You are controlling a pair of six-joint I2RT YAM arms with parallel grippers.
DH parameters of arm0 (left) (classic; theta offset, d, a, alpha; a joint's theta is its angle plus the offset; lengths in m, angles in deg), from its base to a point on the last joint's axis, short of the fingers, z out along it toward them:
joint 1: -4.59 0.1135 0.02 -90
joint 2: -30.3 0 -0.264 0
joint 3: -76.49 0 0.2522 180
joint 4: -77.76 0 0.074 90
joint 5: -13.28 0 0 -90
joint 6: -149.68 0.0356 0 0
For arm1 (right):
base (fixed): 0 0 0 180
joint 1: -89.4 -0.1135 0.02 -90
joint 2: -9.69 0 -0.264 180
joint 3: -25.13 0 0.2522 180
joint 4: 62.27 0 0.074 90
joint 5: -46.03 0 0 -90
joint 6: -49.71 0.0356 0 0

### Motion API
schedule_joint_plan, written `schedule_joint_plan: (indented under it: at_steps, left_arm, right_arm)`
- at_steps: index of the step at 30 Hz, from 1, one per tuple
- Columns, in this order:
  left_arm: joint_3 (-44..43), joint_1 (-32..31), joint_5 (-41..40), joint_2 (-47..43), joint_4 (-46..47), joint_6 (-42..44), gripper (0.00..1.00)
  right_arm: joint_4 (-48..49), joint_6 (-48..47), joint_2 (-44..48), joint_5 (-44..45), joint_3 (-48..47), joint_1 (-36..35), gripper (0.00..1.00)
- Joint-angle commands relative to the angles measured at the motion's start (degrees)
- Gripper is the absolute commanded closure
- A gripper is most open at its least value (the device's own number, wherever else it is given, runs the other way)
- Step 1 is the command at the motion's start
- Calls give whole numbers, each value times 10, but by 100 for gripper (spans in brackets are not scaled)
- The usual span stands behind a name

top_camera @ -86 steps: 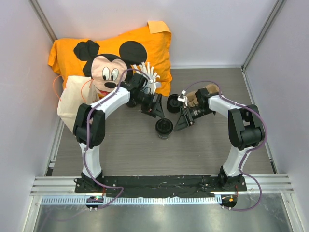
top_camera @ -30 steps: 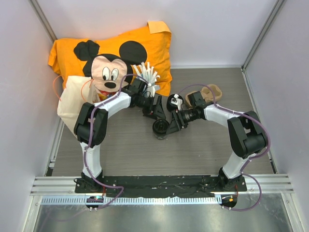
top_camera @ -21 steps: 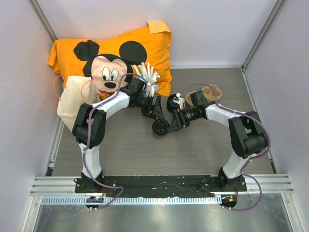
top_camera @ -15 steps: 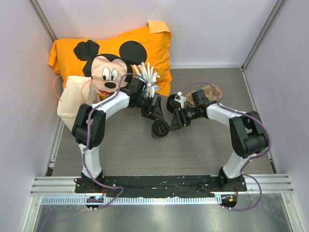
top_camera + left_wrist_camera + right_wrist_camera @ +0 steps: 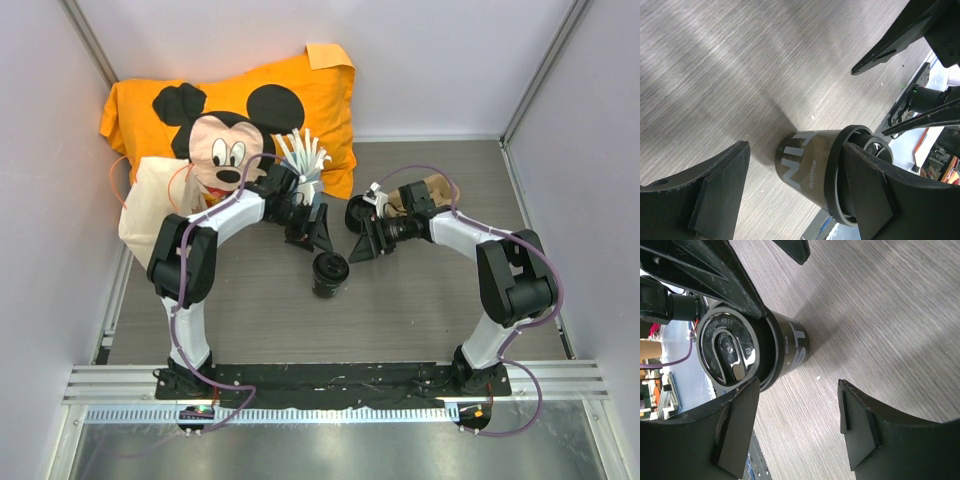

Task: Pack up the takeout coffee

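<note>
The small, dark translucent takeout coffee cup (image 5: 330, 272) stands upright, with white lettering on its body and a round black ridged lid (image 5: 730, 352). The left gripper (image 5: 318, 238) at its 12 o'clock and the right gripper (image 5: 360, 246) at 1 o'clock both have fingers apart and empty.

Dark takeout coffee (image 5: 331, 273), black lid (image 5: 730, 352), orange Mickey bag (image 5: 310, 95)

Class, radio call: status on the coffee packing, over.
Left gripper open at takeout coffee. Right gripper open beside it. Coffee upright on table, not gripped. Grippers crowd each other.
</note>
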Motion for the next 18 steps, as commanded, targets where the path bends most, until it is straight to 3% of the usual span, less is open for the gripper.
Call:
schedule_joint_plan:
  at_steps: [1,12,18]
  left_arm:
    - [-4,8,-6,-25,6,9,21]
    - [1,9,12,-43,17,3,20]
    - [5,8,15,-47,21,0,20]
  right_arm:
    - [17,8,32,-13,-23,0,30]
    - [29,28,50,-32,0,-66,30]
    - [15,17,48,-23,-10,-66,30]
